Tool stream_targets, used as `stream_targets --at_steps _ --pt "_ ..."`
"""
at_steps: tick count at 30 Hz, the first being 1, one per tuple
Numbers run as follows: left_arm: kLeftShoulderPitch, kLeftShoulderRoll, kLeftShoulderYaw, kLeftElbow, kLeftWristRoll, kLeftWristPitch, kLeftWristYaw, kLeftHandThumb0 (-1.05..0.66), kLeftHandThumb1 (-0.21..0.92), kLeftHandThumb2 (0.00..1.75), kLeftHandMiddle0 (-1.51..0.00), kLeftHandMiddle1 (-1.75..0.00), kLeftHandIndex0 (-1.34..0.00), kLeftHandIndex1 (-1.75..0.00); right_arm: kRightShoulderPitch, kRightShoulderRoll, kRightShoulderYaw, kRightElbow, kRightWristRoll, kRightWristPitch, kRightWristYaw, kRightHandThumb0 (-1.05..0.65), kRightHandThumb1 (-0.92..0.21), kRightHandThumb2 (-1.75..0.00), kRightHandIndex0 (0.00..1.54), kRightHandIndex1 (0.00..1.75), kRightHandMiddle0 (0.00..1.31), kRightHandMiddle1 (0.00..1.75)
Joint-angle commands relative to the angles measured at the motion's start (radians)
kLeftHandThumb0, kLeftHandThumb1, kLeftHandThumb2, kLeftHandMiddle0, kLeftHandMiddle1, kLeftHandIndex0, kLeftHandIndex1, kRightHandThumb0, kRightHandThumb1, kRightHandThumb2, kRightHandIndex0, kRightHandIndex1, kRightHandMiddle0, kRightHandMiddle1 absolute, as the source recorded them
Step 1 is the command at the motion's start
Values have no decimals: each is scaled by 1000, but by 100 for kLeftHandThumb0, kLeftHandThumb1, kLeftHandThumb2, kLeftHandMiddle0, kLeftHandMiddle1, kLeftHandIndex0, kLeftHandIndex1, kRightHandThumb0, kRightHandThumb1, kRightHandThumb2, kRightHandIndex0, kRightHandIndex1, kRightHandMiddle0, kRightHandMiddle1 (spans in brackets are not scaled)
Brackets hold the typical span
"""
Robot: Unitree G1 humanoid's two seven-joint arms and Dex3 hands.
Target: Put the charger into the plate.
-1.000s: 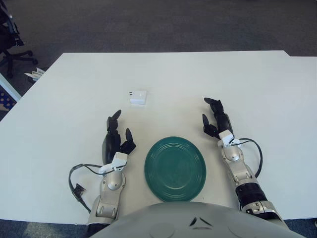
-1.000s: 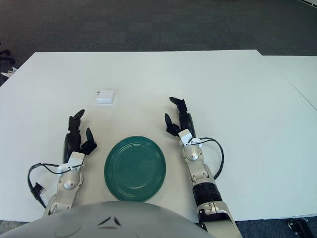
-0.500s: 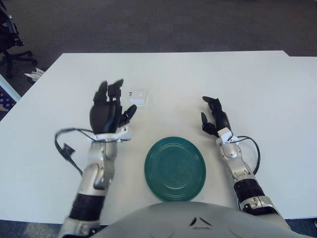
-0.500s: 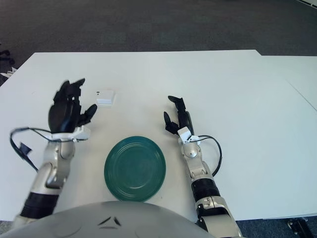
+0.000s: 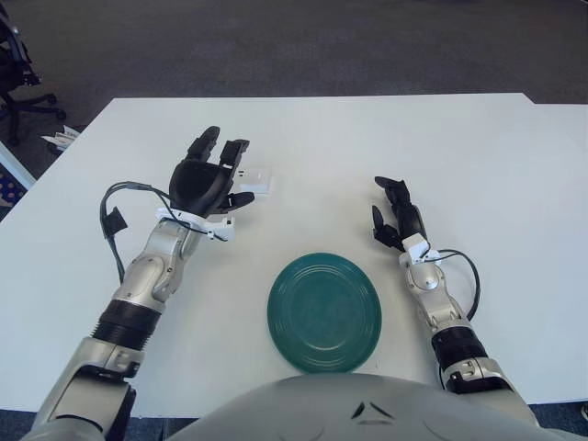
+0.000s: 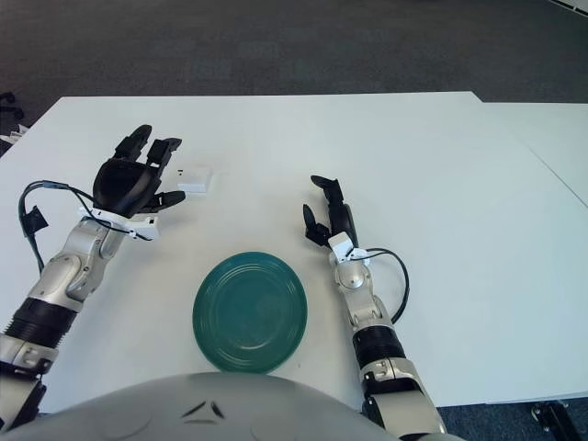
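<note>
A small white charger (image 5: pixel 258 179) lies on the white table, far of the dark green plate (image 5: pixel 324 312), which sits near the table's front edge. My left hand (image 5: pixel 209 179) is raised with its fingers spread, just left of the charger and close to it, holding nothing. My right hand (image 5: pixel 394 214) rests on the table to the right of the plate, fingers relaxed and empty. The charger also shows in the right eye view (image 6: pixel 196 178), beside the left hand (image 6: pixel 138 179).
A black office chair (image 5: pixel 16 69) and a small object (image 5: pixel 62 139) stand off the table's far left corner. A second white table (image 6: pixel 560 147) adjoins on the right. A black cable (image 5: pixel 115 225) hangs from my left forearm.
My left hand has risen higher and moved forward, reaching beside the charger with fingers spread. The right hand has barely moved. The charger and plate have not moved.
</note>
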Motion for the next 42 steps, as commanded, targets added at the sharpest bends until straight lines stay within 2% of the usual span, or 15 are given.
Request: stream_targets --at_steps 1,4,10,19,24,32,42 --pt "-75 -13 -48 130 -22 -42 9 -105 92 66 -11 0 0 -71 86 14 5 118 20 56 19 -78 -92 -80 37 1 1 85" --pt "-114 -14 -72 207 -38 -71 18 -105 92 63 -10 0 0 -68 89 13 2 120 29 49 25 -78 -92 -79 36 1 1 85" --pt "-162 -4 -115 274 -61 -101 -28 -105 92 55 -7 0 0 -69 92 8 0 125 40 41 33 -78 -92 -79 35 1 0 82" --pt "-265 -29 -214 457 -50 -151 -66 -105 92 49 -7 0 0 -73 113 2 -7 89 48 63 40 -76 -92 -80 35 0 0 76" --pt "-333 -46 -271 595 -27 -162 -29 -105 92 51 -5 0 0 -71 121 1 -12 80 52 69 42 -75 -92 -81 35 0 0 73" --pt "-403 -66 -337 718 -20 -193 15 -105 92 50 -5 0 0 -74 125 -3 -11 80 34 46 17 -74 -92 -81 33 0 0 71" --pt "-460 -107 -372 832 -46 -218 31 -105 92 48 -9 -1 0 -83 124 -9 -10 85 24 45 0 -74 -92 -81 35 1 0 70"
